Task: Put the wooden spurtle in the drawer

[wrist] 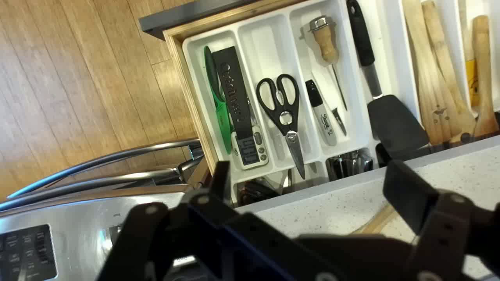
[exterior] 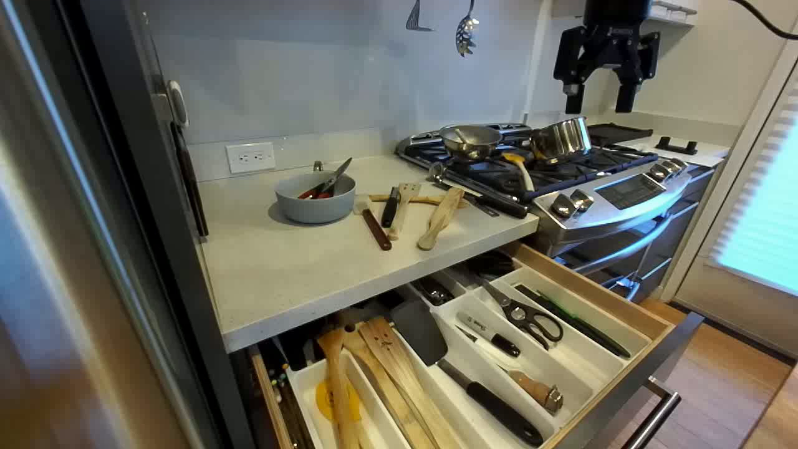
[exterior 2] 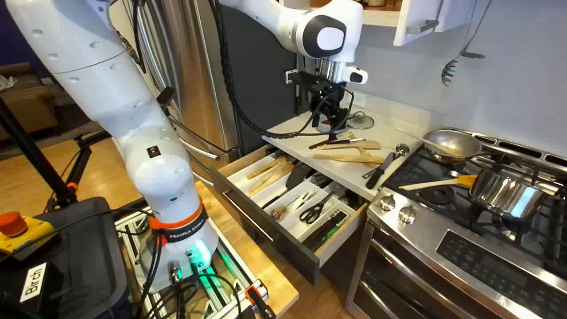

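In an exterior view, we begin at the left with a dark upright panel (exterior: 124, 125), which borders the worktop (exterior: 280, 280). After it we see a grey bowl (exterior: 312, 210) with red-coloured tools (exterior: 325, 194) inside. Just to the right of the bowl lie a dark brown handle (exterior: 376, 231), a black handle (exterior: 390, 209) and several pale wooden utensils (exterior: 441, 218), some crossing others; we cannot tell which of these is the wooden spurtle. Below them the drawer (exterior: 601, 292) stands pulled out, with its rear part under the worktop. Each lengthwise compartment that we see holds something: long wooden utensils (exterior: 399, 374), then a black turner (exterior: 419, 327), a marker (exterior: 483, 327), scissors (exterior: 519, 313) and a green knife (wrist: 223, 121). On the worktop further right, a black-handled tool (exterior: 506, 206) lies just beside the stove (exterior: 592, 218), which carries a pan (exterior: 471, 153) and a pot (exterior: 561, 140). On this side the claw (exterior: 600, 105) hangs in the air, its fingers (exterior: 574, 101) pointing downward and spread wide apart.
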### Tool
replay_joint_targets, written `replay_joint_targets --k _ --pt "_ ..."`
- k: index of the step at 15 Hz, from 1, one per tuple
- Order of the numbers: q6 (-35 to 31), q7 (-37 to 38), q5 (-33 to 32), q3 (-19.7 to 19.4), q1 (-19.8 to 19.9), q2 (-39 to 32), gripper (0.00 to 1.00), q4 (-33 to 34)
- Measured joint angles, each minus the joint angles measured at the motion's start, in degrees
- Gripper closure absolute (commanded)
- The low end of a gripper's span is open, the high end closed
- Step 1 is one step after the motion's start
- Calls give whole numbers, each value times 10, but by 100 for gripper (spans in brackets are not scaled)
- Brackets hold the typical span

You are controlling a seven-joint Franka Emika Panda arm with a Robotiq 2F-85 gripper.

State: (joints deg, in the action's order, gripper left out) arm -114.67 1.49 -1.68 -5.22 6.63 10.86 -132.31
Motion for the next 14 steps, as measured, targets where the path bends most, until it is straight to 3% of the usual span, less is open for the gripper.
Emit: replay_joint_targets --k 11,14 --pt "0 0 3 0 0 -1 0 1" --pt "-58 17 25 0 -2 -26 0 1"
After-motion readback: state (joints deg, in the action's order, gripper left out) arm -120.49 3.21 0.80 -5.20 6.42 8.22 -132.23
